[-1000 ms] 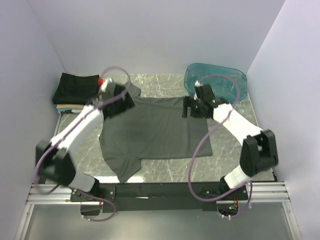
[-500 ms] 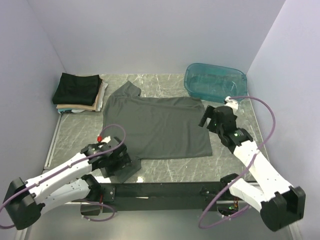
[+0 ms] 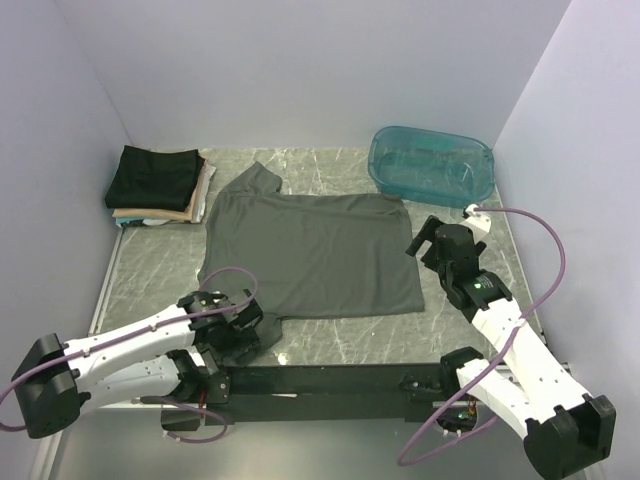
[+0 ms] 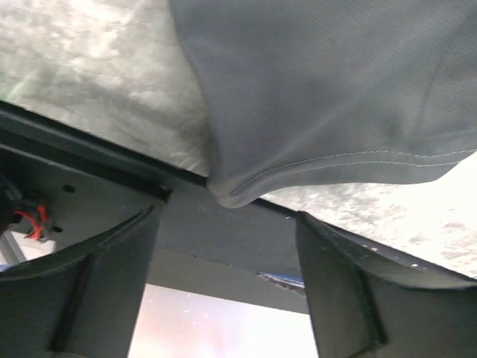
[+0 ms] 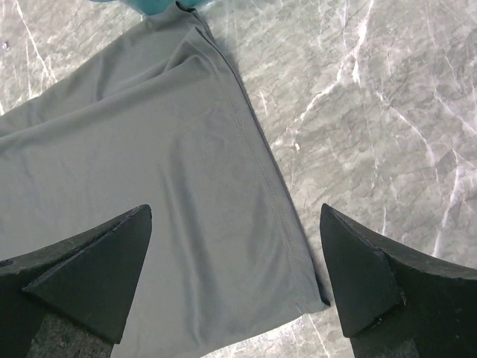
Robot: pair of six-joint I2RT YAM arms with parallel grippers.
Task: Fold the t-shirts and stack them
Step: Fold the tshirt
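1. A charcoal-grey t-shirt (image 3: 310, 255) lies spread flat in the middle of the marble tabletop (image 3: 340, 340). It lies sideways, with the sleeves to the left and the bottom hem to the right.
2. The cloth looks plain, matte and mostly smooth, with a few soft ripples. The right wrist view shows a neat stitched hem running down to the near right corner of the shirt (image 5: 149, 149).
3. One sleeve points to the far left. The other reaches the tabletop's near edge, and in the left wrist view the stitched tip of the shirt (image 4: 320, 89) laps over the dark rail (image 4: 223, 239) there.
4. The left end effector (image 3: 235, 325) sits low at that near sleeve. Its fingers stand apart with the sleeve tip just beyond them, and nothing is clamped.
5. The right end effector (image 3: 425, 240) hovers beside the hem on the right. Its fingers are spread wide above the shirt's corner and the bare marble, and it grips nothing.
6. A pile of folded shirts (image 3: 155, 180) sits in the far left corner, black on top with tan and cream beneath.
7. A translucent teal tub (image 3: 430, 165) stands at the far right, just beyond the grey shirt.
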